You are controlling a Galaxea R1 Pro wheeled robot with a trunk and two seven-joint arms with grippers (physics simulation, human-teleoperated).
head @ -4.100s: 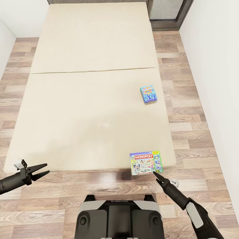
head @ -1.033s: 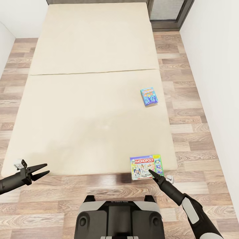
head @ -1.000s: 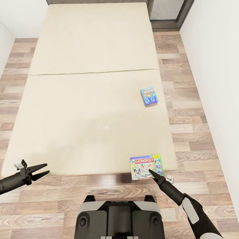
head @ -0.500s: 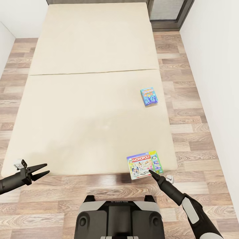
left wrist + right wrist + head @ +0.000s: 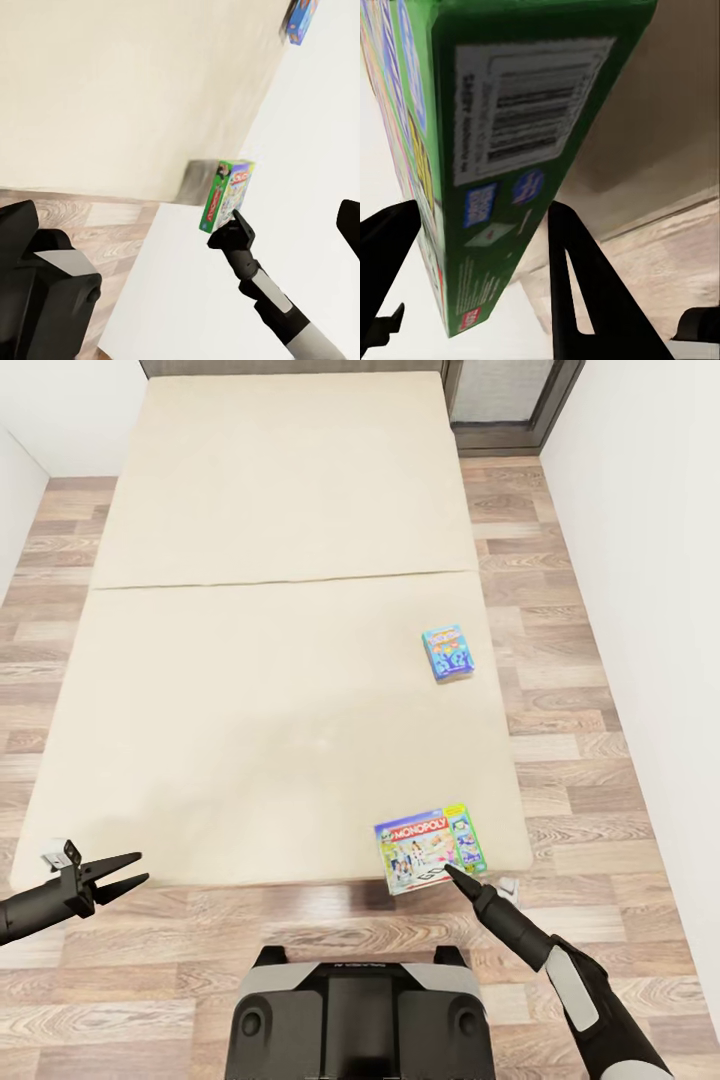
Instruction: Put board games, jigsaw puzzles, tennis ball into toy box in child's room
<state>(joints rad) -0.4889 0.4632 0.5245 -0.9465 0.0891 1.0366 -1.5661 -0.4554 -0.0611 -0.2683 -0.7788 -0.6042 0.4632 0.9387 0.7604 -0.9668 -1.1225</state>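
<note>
1. Head view: the bed (image 5: 250, 660) runs away from the robot, two plain beige mattress sections meeting at a seam across the far half. Wood-plank floor (image 5: 560, 690) lies on both sides, a white wall (image 5: 650, 610) on the right, and a grey-framed window (image 5: 505, 400) at the far right.
2. Monopoly board game (image 5: 427, 849): thin flat rectangular box at the near right corner of the bed, slightly rotated, its near edge sticking out past the mattress edge. The lid is mostly light, with a purple-blue band along the top, a red "MONOPOLY" banner, cartoon figures and a green strip on its right side.
3. Right wrist view: the Monopoly box's green side panel (image 5: 510, 150) carries a white barcode label and small blue logos.
4. Right gripper (image 5: 458, 877): its tip is at the near right part of the Monopoly box. In the right wrist view one dark finger (image 5: 577, 277) sits on each side of the box's edge, jaws parted and straddling it; whether they touch it I cannot tell.
5. Second board game (image 5: 447, 652): smaller light blue box with an orange logo and dark blue figures, lying flat near the bed's right edge, well beyond the Monopoly box.
6. Left gripper (image 5: 125, 872): jaws parted, holding nothing, over the floor just off the bed's near left corner.
7. Left wrist view: the Monopoly box (image 5: 226, 195) is seen edge-on with the right gripper (image 5: 234, 229) at it.
</note>
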